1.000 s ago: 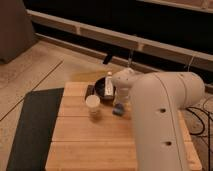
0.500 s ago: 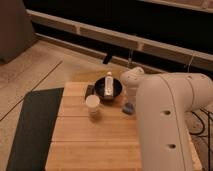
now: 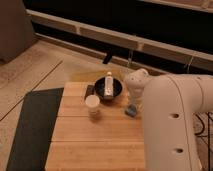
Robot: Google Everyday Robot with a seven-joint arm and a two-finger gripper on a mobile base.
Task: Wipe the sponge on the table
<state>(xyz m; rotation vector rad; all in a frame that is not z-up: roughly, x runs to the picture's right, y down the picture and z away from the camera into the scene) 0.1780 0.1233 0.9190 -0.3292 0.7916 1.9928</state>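
The sponge point(image 3: 131, 111) rests on the table point(image 3: 100, 145) right of the bowl point(image 3: 108, 91), directly under the gripper point(image 3: 133, 103). Whether the gripper holds it cannot be told.

Gripper point(image 3: 133, 101) centre-right, beside sponge point(image 3: 131, 111). Bowl point(image 3: 108, 89) and cup point(image 3: 92, 106) obstruct frame-left. Table point(image 3: 90, 145) planks open lower centre.

The robot's single arm point(image 3: 175, 125) fills the lower right of the camera view. It is a thick white link rising from the bottom edge and bending over to the left at its top, with two small dark holes on its near side. From that bend a narrower, rounded wrist point(image 3: 136, 81) (white too, with a knob-like top) reaches toward the middle of the view. The gripper point(image 3: 133, 101) hangs below the wrist, pointing down, just left of the thick link.
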